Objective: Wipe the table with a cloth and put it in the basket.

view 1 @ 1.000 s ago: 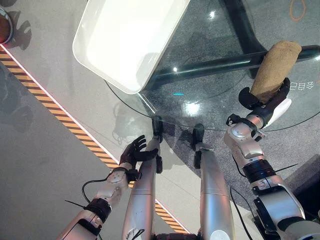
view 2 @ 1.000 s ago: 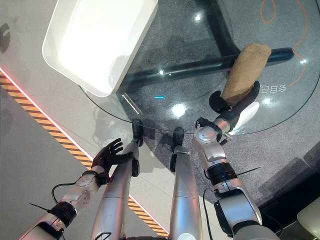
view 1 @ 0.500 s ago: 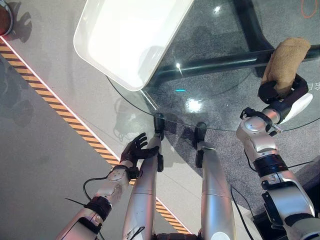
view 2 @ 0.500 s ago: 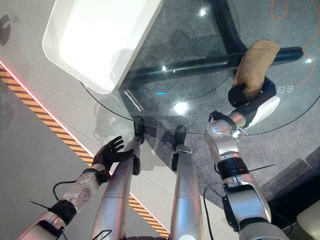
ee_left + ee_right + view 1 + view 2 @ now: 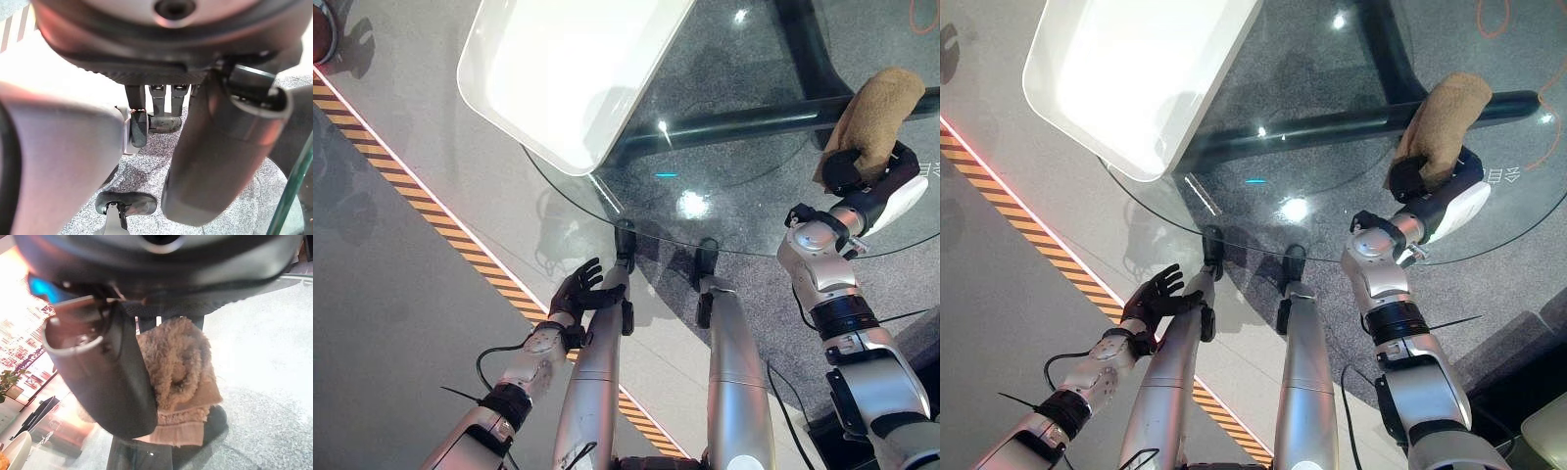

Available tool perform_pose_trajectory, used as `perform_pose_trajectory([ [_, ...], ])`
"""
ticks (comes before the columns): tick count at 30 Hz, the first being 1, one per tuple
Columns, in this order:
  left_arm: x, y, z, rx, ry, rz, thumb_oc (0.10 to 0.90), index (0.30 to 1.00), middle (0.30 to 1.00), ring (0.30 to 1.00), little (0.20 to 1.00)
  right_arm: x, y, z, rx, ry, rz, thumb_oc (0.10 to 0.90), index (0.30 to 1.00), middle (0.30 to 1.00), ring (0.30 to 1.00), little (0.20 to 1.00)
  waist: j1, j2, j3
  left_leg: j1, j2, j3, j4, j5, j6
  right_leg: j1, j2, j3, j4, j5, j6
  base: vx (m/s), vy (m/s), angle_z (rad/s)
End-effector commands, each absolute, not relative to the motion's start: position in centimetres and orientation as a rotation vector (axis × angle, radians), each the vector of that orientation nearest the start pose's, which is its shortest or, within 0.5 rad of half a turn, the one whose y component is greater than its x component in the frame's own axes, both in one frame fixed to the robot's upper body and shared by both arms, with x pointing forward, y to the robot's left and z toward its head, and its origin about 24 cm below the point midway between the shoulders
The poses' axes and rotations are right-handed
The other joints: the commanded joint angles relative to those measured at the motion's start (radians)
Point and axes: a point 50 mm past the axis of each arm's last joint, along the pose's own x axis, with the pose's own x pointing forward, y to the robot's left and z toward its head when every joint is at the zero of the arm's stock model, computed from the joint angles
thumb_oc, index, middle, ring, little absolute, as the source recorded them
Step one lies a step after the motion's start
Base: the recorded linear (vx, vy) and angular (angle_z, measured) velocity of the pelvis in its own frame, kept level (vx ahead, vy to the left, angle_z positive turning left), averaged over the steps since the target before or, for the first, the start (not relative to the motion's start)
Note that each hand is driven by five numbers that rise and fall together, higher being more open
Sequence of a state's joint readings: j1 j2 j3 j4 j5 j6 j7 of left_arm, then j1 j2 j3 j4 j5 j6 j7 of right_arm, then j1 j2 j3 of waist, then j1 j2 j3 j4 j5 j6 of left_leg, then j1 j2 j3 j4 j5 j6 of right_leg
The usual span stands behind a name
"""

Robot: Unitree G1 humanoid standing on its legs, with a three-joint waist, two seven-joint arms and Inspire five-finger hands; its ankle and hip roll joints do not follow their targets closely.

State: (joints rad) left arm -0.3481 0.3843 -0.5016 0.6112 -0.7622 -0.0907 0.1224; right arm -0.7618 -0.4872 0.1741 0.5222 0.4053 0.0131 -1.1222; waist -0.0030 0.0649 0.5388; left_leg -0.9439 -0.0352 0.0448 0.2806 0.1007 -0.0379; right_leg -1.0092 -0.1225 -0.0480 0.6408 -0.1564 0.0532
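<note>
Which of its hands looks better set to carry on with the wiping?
The right hand. Its fingers are already curled round the brown cloth, which is held above the glass table. The left hand hangs open, off the table's near edge, holding nothing, so it would first have to reach in.

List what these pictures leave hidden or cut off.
- Basket: its far end is cut off by the top edge of both eye views.
- Cloth: its lower part is covered by the right robot hand curled round it.
- Left robot hand: open, hanging off the glass table's near edge.
</note>
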Motion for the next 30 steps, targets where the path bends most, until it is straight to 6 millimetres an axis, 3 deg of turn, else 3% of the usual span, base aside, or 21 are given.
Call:
perform_pose_trajectory([
  [1, 24.8, 11.3, -5.5, -0.202, 0.555, -0.252, 0.800, 0.900, 0.900, 0.900, 0.900, 34.8, -24.6, 20.8, -0.037, -0.415, -0.993, 0.100, 0.300, 0.300, 0.300, 0.200, 0.001, 0.033, -0.019, -0.037, -0.072, -0.015, 0.226, -0.167, 0.065, 0.021, 0.065, 0.000, -0.253, 0.230, 0.027, 0.00, 0.000, 0.00],
  [7, 24.9, 11.2, -5.4, -0.216, 0.554, -0.248, 0.800, 0.900, 0.900, 0.900, 0.900, 34.9, -23.6, 21.4, -0.076, -0.450, -0.893, 0.100, 0.300, 0.300, 0.300, 0.200, 0.002, 0.033, -0.019, -0.043, -0.073, -0.013, 0.227, -0.166, 0.067, 0.014, 0.064, 0.002, -0.248, 0.230, 0.030, 0.00, 0.034, 0.00],
  [13, 24.9, 10.8, -5.3, -0.222, 0.545, -0.252, 0.800, 0.900, 0.900, 0.900, 0.900, 35.0, -20.3, 21.8, -0.189, -0.491, -0.703, 0.100, 0.300, 0.300, 0.300, 0.200, 0.000, 0.035, -0.019, -0.048, -0.077, -0.009, 0.222, -0.164, 0.070, 0.006, 0.062, 0.006, -0.249, 0.230, 0.031, 0.00, 0.035, 0.00],
  [19, 24.8, 10.3, -5.3, -0.232, 0.542, -0.256, 0.800, 0.900, 0.900, 0.900, 0.900, 35.0, -17.5, 20.8, -0.293, -0.488, -0.559, 0.100, 0.300, 0.300, 0.300, 0.200, 0.000, 0.035, -0.019, -0.045, -0.078, -0.006, 0.215, -0.161, 0.070, 0.007, 0.059, 0.006, -0.252, 0.228, 0.032, 0.00, 0.032, 0.00],
  [30, 24.9, 10.0, -5.2, -0.236, 0.537, -0.261, 0.800, 0.900, 0.900, 0.900, 0.900, 35.2, -15.1, 18.2, -0.404, -0.394, -0.393, 0.100, 0.300, 0.300, 0.300, 0.200, 0.004, 0.032, -0.019, -0.048, -0.082, -0.007, 0.207, -0.157, 0.070, 0.001, 0.055, -0.006, -0.253, 0.228, 0.035, 0.00, -0.001, 0.02],
])
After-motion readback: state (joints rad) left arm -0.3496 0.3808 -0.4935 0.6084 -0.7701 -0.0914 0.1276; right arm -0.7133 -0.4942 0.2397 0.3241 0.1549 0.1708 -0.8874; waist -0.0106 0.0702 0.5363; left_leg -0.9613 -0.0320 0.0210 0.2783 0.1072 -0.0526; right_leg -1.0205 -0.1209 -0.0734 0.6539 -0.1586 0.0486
